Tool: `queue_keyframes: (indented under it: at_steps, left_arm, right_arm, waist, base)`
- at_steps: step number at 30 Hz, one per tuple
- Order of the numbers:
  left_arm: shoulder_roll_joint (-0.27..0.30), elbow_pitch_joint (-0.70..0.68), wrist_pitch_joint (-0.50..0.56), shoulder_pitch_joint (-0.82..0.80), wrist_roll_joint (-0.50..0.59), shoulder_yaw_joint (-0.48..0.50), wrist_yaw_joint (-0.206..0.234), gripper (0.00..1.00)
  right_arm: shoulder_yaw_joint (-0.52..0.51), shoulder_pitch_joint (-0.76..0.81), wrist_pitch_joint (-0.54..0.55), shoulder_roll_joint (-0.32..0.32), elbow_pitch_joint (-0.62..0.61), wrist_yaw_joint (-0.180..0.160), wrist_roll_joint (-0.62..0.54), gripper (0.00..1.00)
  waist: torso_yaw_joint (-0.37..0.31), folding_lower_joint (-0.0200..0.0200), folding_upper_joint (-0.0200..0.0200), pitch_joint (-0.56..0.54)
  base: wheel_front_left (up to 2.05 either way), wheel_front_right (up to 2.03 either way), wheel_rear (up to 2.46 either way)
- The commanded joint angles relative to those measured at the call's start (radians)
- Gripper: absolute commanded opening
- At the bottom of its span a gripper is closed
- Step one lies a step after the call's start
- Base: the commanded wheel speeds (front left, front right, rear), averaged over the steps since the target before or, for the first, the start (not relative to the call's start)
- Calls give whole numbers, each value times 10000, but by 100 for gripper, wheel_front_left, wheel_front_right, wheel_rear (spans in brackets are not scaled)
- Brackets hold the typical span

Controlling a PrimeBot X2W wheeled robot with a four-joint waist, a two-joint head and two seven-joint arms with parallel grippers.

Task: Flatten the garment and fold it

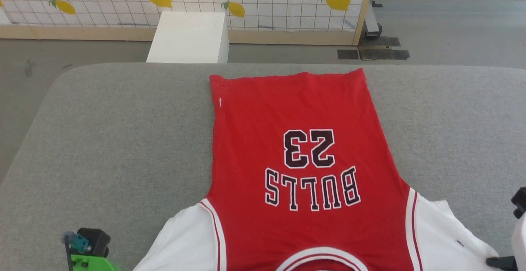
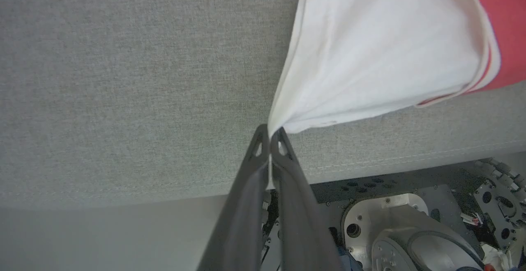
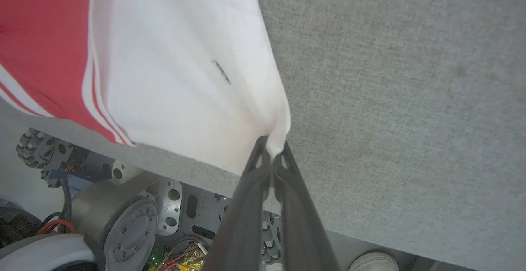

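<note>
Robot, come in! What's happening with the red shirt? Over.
Left gripper shut on garment sleeve tip, right gripper shut on the other. Body lies flat on grey table. White box beyond, apart.

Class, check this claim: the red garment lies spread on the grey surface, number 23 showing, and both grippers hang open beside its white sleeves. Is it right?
Not quite. Both are shut: the left gripper pinches one white sleeve tip of the garment, the right gripper the other, as the two wrist views show. The rest stands.
</note>
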Motion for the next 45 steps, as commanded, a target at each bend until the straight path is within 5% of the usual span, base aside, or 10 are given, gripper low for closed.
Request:
queue_keyframes:
  at_steps: [1, 5, 6, 7, 17, 25, 37, 45]
  left_arm:
    - [48, 98, -99, 96, -1, -9, 53, 0]
    - [-241, 199, -317, -210, 72, 100, 32, 0]
    - [-319, 173, -348, -307, 65, 142, 37, 0]
    - [-416, 136, -397, -427, 55, 200, 37, 0]
    - [-1440, -376, -1120, -1664, 649, 386, 112, 0]
    - [-2220, -1327, -2060, -2589, 1973, 236, 554, 0]
    - [-3090, -2478, -2366, -3370, 3129, -525, 674, 0]
    - [-3360, -2809, -2486, -3480, 3276, -708, 651, 0]
  right_arm:
    - [-245, 223, 78, 14, -90, -15, -188, 0]
    - [-874, 533, 326, 214, -365, -15, -573, 0]
    - [-1013, 541, 352, 251, -491, -15, -691, 30]
    - [-1211, 527, 382, 325, -633, -15, -811, 100]
    - [-3259, -954, 151, 1637, -2012, -15, -1752, 100]
    - [-3714, -3339, 480, 2492, -1912, -15, -3218, 100]
    - [-3475, -7599, 2880, 2142, -40, -15, -4915, 100]
    - [-3476, -9097, 3758, 1905, 1086, -15, -6077, 100]
  waist:
    - [18, 1, 0, 105]
    - [77, 1, 0, 265]
    - [97, 1, 0, 309]
    - [119, 1, 0, 359]
    - [739, 1, 0, 1431]
    - [1716, 1, 0, 2962]
    - [3518, 1, 0, 5195]
    - [4261, 1, 0, 5936]
  base:
    - [0, 0, 0]
    - [0, 0, 0]
    - [0, 0, 0]
    - [0, 0, 0]
    - [0, 0, 0]
    - [0, 0, 0]
    - [0, 0, 0]
    - [0, 0, 0]
